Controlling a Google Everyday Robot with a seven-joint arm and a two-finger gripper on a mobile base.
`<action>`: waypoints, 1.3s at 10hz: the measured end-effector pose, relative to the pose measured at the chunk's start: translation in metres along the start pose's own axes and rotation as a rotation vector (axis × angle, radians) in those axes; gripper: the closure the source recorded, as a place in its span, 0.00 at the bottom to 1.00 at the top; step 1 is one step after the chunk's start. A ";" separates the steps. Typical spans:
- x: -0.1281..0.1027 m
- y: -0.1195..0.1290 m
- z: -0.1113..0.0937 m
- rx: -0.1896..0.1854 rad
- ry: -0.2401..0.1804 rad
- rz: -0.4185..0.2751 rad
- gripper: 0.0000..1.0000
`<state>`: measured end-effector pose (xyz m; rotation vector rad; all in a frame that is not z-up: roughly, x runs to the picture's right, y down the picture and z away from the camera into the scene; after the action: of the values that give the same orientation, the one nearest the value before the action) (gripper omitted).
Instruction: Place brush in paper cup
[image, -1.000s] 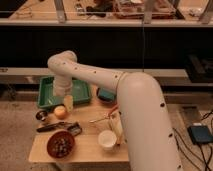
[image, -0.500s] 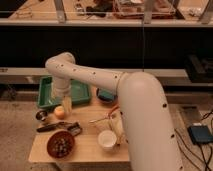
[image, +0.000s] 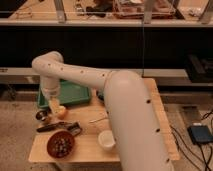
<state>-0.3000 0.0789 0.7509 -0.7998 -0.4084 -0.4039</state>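
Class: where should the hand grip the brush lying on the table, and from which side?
The brush lies flat, so come from above and pinch across its slim handle, not the blocky head. The hand hovers just behind it.

The tray (image: 75, 92) is sitting at the counter's (image: 85, 150) left rear. The claw (image: 54, 106) is hanging over the tray's front left corner. The brush (image: 59, 127) is lying just below the claw in the frame. A bowl (image: 60, 145) is sitting at lower left, before the brush. The cup (image: 106, 140) is standing right of the bowl.
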 end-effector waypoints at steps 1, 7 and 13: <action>-0.015 0.000 0.003 -0.004 0.009 0.039 0.20; -0.029 0.042 0.043 -0.019 0.093 0.227 0.20; -0.008 0.061 0.064 0.013 0.026 0.320 0.20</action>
<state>-0.2896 0.1667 0.7502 -0.8300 -0.2525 -0.1134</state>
